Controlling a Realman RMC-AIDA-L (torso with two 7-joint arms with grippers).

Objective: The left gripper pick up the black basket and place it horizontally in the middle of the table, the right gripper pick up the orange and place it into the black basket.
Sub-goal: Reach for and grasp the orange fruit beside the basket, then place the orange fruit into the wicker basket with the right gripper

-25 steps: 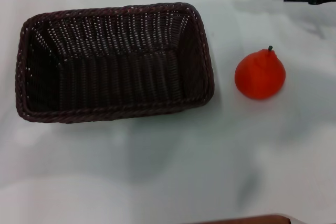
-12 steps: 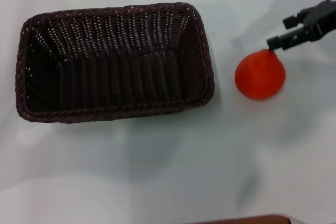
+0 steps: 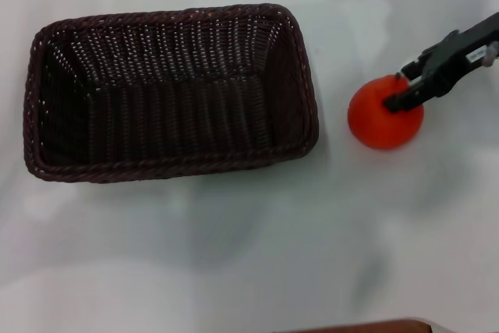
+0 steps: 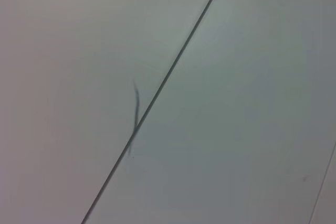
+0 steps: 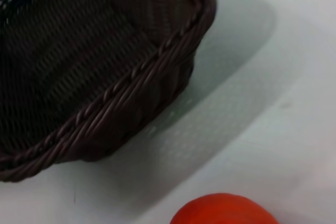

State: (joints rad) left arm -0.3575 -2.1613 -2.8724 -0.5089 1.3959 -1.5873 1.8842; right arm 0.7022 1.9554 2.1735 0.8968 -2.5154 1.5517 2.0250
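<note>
Right hand over smooth round orange, woven rectangular black basket apart

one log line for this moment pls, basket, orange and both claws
phase: reach for orange | right claw: open, over orange | orange: on table, right of black basket | basket: empty | left claw: not in view

We saw a dark brown-black woven basket, bright orange-red orange, black right gripper, white table.

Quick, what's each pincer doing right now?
Left pincer: not in view.
Right pincer: open, fingers around the top of the orange, not lifted.
</note>
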